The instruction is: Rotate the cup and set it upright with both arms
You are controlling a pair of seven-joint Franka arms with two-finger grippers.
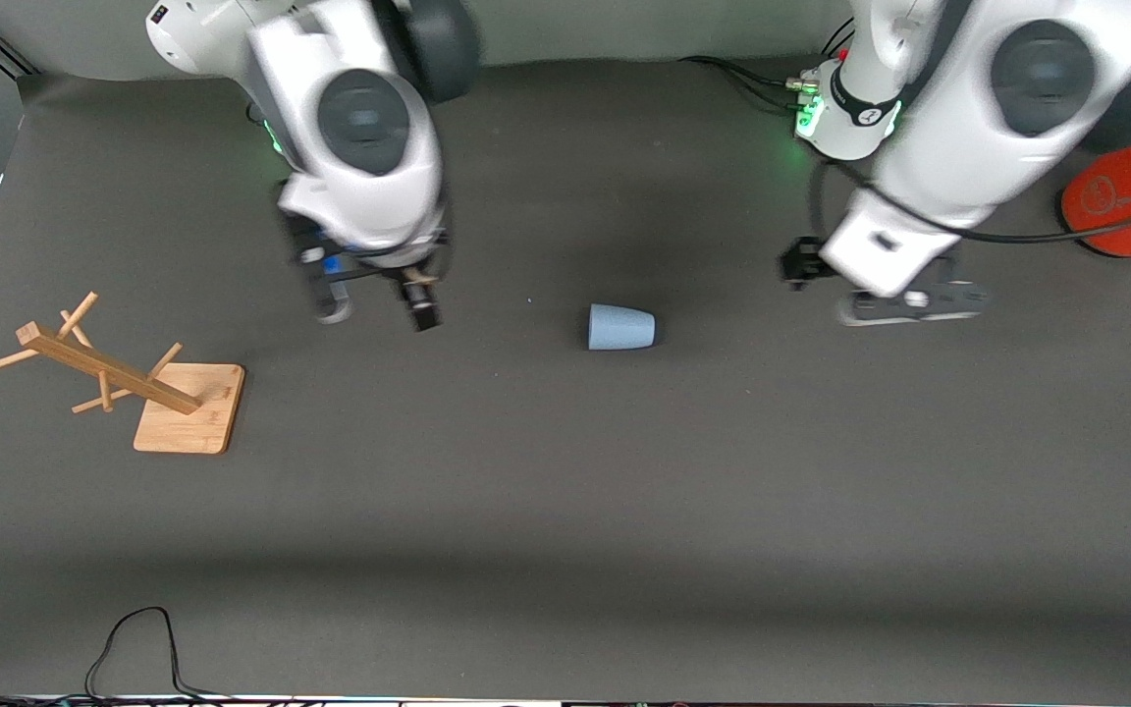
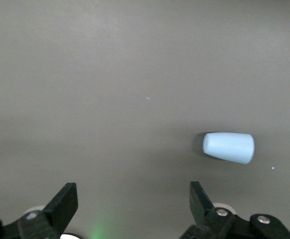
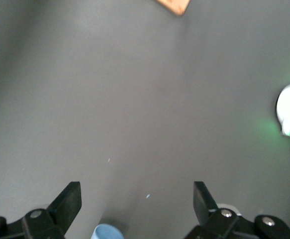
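Observation:
The pale blue cup [image 1: 621, 327] lies on its side in the middle of the dark table, its wide end toward the right arm's end. My right gripper [image 1: 379, 314] hangs open and empty above the table beside the cup, toward the right arm's end. My left gripper [image 1: 904, 306] hangs open and empty above the table toward the left arm's end. In the left wrist view the cup [image 2: 228, 147] lies apart from the open gripper [image 2: 131, 191]. In the right wrist view the cup's rim [image 3: 107, 232] shows at the picture's edge by the open gripper [image 3: 136, 190].
A wooden peg rack [image 1: 104, 373] on a square wooden base [image 1: 188, 412] stands toward the right arm's end; a corner of the base [image 3: 173, 6] shows in the right wrist view. A large orange cylinder with a grey top [image 1: 1125, 201] stands by the left arm's base. A black cable [image 1: 134, 638] lies at the table's near edge.

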